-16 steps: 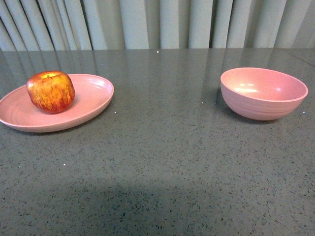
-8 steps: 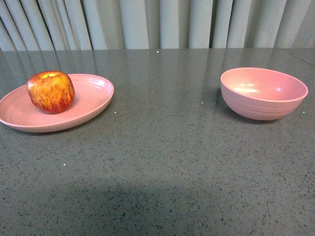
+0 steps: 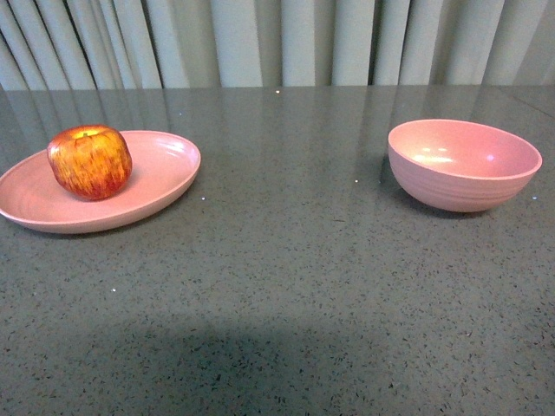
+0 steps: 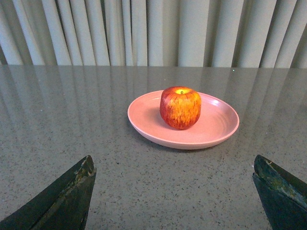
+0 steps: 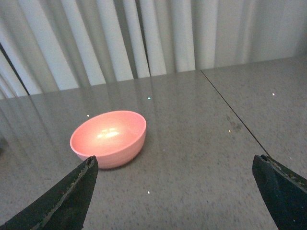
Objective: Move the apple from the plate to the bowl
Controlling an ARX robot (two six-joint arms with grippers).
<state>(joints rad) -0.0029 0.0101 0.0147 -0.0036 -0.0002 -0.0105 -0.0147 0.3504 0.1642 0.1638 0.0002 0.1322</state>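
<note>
Spread wide, the left gripper [image 4: 172, 162] is shown released, its two dark fingers [image 4: 67, 196] set well apart above the bench [image 3: 286, 260]; nothing is held between them and nothing is touched. The right gripper [image 5: 173, 161] is likewise opened fully, and no object is grasped or contacted by it. Neither arm is caught in the front view.

The apple [image 3: 89, 161] is seen resting upright on the plate [image 3: 165, 169], at the left of the bench, with its yellow dimple turned upward. It is placed toward the left part of the plate, and the right part of the plate's surface is left bare. In the left wrist view the apple [image 4: 180, 107] and the plate [image 4: 216, 124] are found beyond the open jaws, well clear of the fingers.

The bowl [image 3: 464, 165] is stood upright at the right of the bench, well apart from the plate. Its pink inside is visible down to the bottom, marked only by bright reflections. In the right wrist view the bowl [image 5: 109, 138] is seen beyond the jaws, not between them. A pale pleated curtain [image 3: 260, 43] is hung along the far edge of the bench.
</note>
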